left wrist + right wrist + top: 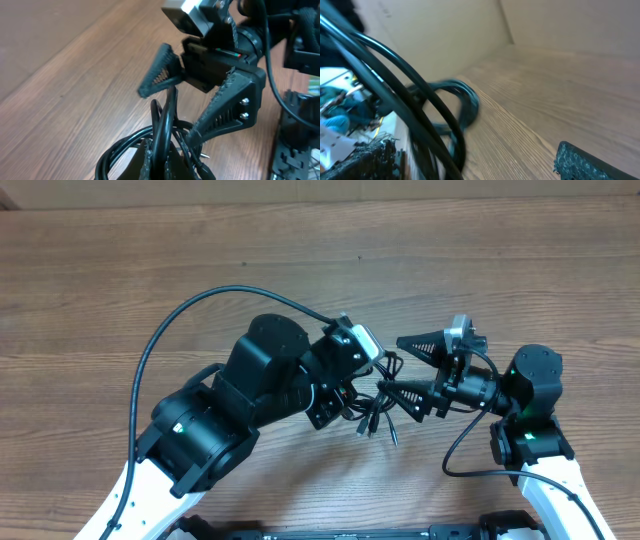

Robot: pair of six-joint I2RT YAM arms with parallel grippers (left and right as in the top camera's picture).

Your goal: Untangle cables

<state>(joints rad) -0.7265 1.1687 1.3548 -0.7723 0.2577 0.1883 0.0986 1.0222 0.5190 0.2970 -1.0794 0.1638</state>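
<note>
1. Closest in, at my left wrist: my left pincer [159, 167] is clenched on the cables [162, 127]. The thin black cords rise straight up from between its dark ribbed fingers.
2. Just past that grip, the cords bulge out in a loop to the left, low over the wood-grain desk [60, 75].
3. A little further out, my right pincer [167, 114] is released, its jaws spread wide. It has one triangular finger on each side of the upright strands. I cannot tell whether either finger touches them.
4. From above, the bundle sits between my two arms, bunched under the left pincer. Short ends trail down toward the desk's near edge.
5. My right wrist camera is blurred. It shows dark loops of cord over the desk and one ribbed fingertip [580, 162] at lower right.
6. Farthest off, plain desk runs to the back edge.
</note>
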